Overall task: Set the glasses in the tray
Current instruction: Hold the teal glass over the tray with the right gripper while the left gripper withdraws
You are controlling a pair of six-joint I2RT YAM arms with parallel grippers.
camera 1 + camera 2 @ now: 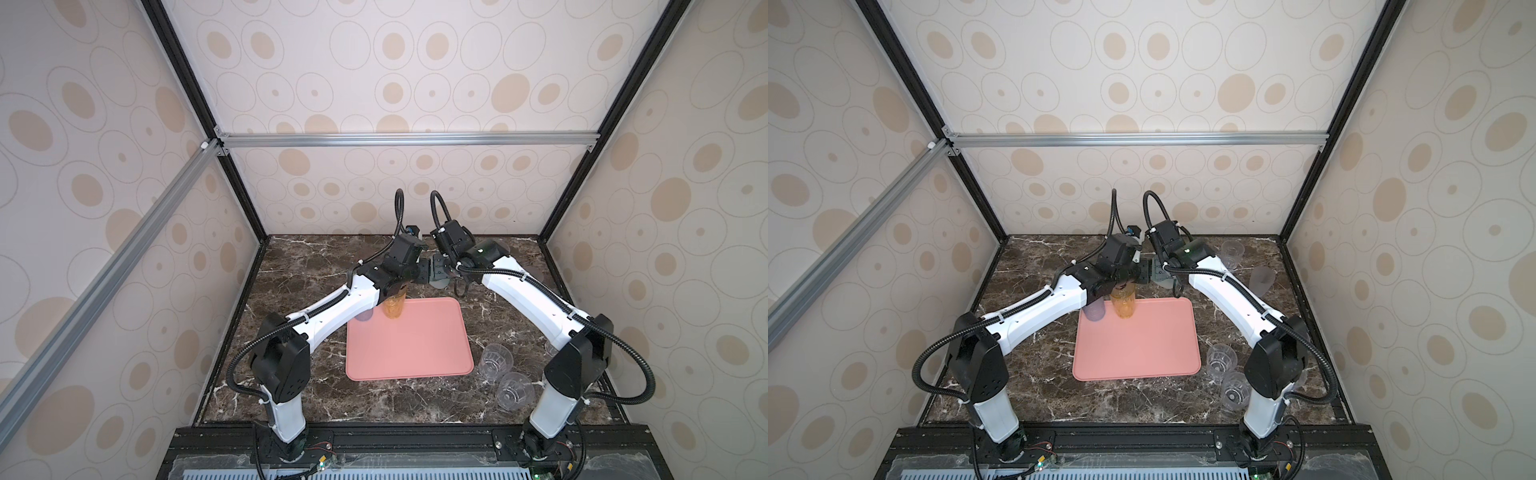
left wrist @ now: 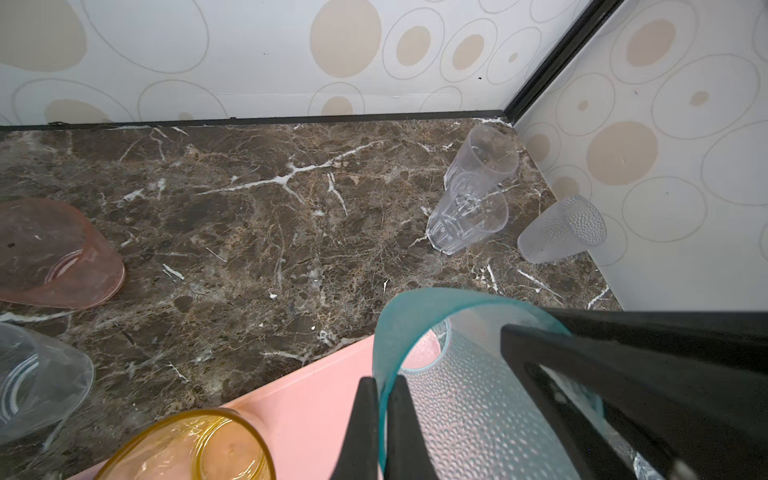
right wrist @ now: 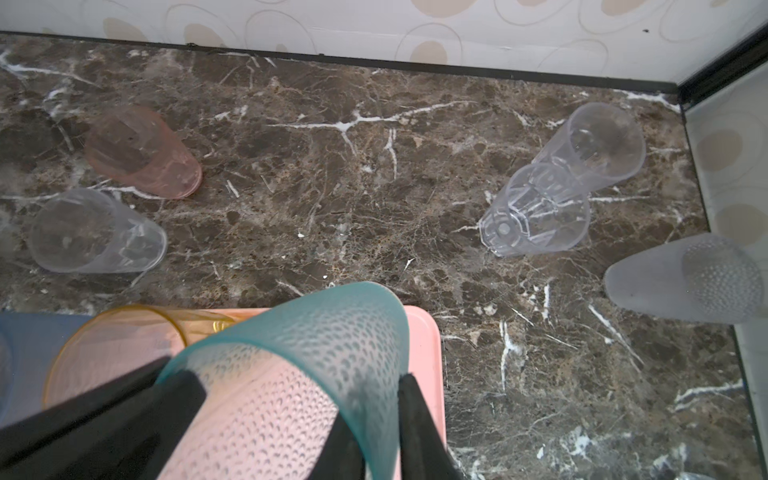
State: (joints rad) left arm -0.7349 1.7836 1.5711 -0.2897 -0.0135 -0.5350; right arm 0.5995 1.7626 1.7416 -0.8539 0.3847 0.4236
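We have both grippers on one glass. The left gripper [image 2: 381, 390] holds its jaws narrow, pinching the rim wall of the teal tumbler [image 2: 469, 415], one finger inside the wall and one outside. The right gripper [image 3: 376, 401] grips the opposite side of that rim in the same way, jaws nearly together. The tumbler hangs between the two sets of jaws with its mouth turned towards them. The salmon-pink tray [image 1: 409, 345] shows through its dimpled wall, directly beneath the jaws. The tumbler's base does not touch the tray.

Just beside the jaws, on the left gripper's side, an amber tumbler [image 1: 394, 308] stands upright on the tray's far edge. Farther out from the jaws on that side, a grey-blue tumbler [image 1: 1094, 311] stands at the tray's edge, half hidden by the left arm [image 1: 1038, 309]. We cannot tell whether it is on the tray.

Ahead of the jaws, on the marble tabletop [image 2: 270, 208], a pink tumbler [image 3: 145, 153] and a clear tumbler [image 3: 95, 232] sit towards the left gripper's side. A pair of clear tumblers [image 3: 536, 212], close together, and a frosted tumbler [image 3: 685, 278] sit towards the right gripper's side, near the wall corner.

Well behind the jaws, by the right arm [image 1: 573, 365], two faceted tumblers [image 1: 494, 359] stand near the tray's near corner.
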